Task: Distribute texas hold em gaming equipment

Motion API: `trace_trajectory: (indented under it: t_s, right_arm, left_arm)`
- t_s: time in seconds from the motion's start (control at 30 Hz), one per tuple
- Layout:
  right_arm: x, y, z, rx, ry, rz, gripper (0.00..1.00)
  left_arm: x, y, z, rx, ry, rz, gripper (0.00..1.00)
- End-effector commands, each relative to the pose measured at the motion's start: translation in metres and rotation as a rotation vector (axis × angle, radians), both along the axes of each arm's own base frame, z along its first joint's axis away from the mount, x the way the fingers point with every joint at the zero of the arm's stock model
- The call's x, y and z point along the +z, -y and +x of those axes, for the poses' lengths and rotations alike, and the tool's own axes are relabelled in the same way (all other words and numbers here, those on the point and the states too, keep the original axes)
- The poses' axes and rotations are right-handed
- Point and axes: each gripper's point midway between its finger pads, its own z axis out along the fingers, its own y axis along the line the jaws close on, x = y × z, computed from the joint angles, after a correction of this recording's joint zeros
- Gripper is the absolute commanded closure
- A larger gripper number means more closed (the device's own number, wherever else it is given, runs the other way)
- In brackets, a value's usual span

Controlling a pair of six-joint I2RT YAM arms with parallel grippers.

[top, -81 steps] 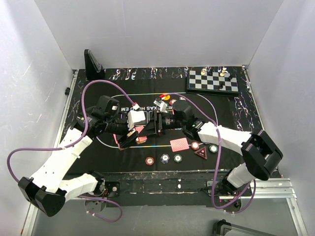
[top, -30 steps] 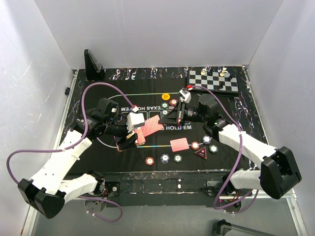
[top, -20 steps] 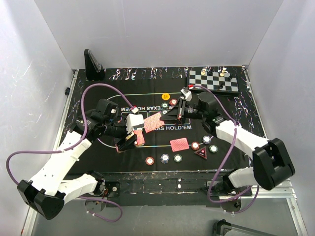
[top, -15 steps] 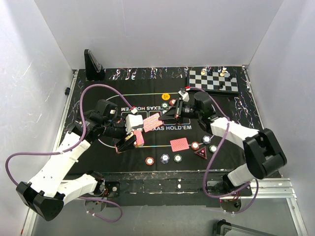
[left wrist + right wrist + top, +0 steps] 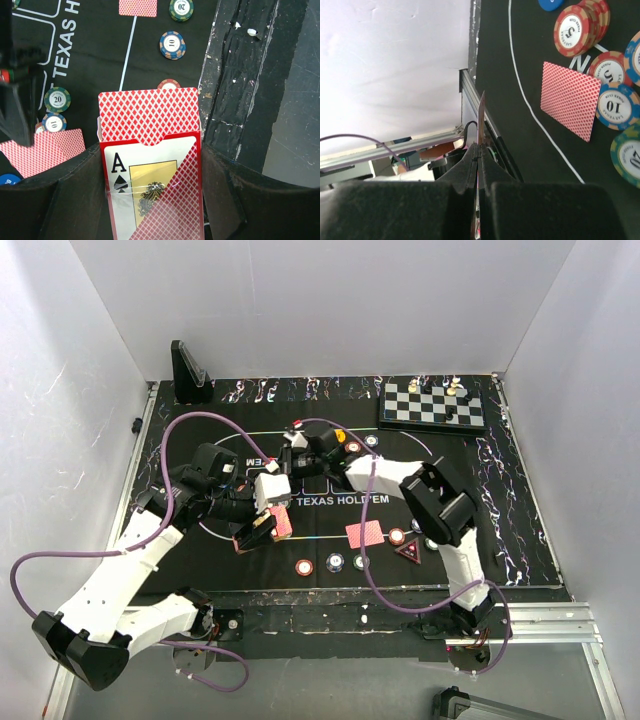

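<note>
L arm [image 5: 120, 575]: base near-left, elbow low at outer left, forearm running up-right, wrist bent over centre. L gripper [image 5: 262, 530] angled back twd near edge, tilted down. Jaws closed on card box [image 5: 150, 165], fingers [image 5: 60, 195] flanking both long sides.

R arm [image 5: 445, 505]: base near-right, elbow bent mid-table, forearm stretched far-left across centreline. R gripper [image 5: 297, 440] at end of reach, beyond L wrist. Jaws fully closed, card [image 5: 481, 112] pinched edge-on btwn pads.

Grippers near each other, apart.
</note>
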Motion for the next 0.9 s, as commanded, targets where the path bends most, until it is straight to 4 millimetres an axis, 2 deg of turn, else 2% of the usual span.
trace_trajectory:
  t_s: [0.0,0.13,0.3,0.33,0.4,0.47,0.57,0.63,0.77,0.87]
  right_arm:
    - [-0.018,-0.023,0.011,-0.017,0.017,-0.062,0.99]
    - [-0.047,-0.032,0.008,-0.011,-0.018,-0.122,0.99]
    - [-0.068,-0.032,0.004,-0.012,-0.037,-0.172,0.99]
    - [-0.069,-0.032,0.005,-0.013,-0.037,-0.178,0.95]
    - [-0.07,-0.032,0.002,-0.005,-0.038,-0.187,0.67]
    - [-0.061,-0.032,0.002,0.001,-0.022,-0.178,0.51]
    - [-0.046,-0.029,0.0,0.009,0.008,-0.166,0.41]
    - [-0.032,-0.027,-0.001,0.012,0.03,-0.156,0.38]
    - [0.008,-0.02,-0.006,0.021,0.078,-0.1,0.36]
    - [0.04,-0.006,-0.008,0.011,0.118,-0.075,0.32]
  left_arm:
    - [0.018,0.004,-0.002,-0.008,0.038,-0.049,0.79]
    - [0.02,0.004,-0.001,-0.009,0.044,-0.051,0.78]
    - [0.018,0.003,-0.002,-0.013,0.04,-0.048,0.78]
    - [0.017,0.003,-0.002,-0.012,0.04,-0.048,0.78]
    - [0.018,0.003,-0.002,-0.015,0.041,-0.049,0.79]
    - [0.017,0.004,-0.002,-0.015,0.038,-0.048,0.78]
    - [0.016,0.003,-0.003,-0.015,0.037,-0.047,0.78]
    - [0.015,0.003,-0.002,-0.013,0.036,-0.046,0.78]
    - [0.014,0.003,-0.004,-0.015,0.033,-0.047,0.79]
    - [0.014,0.003,-0.004,-0.016,0.032,-0.048,0.78]
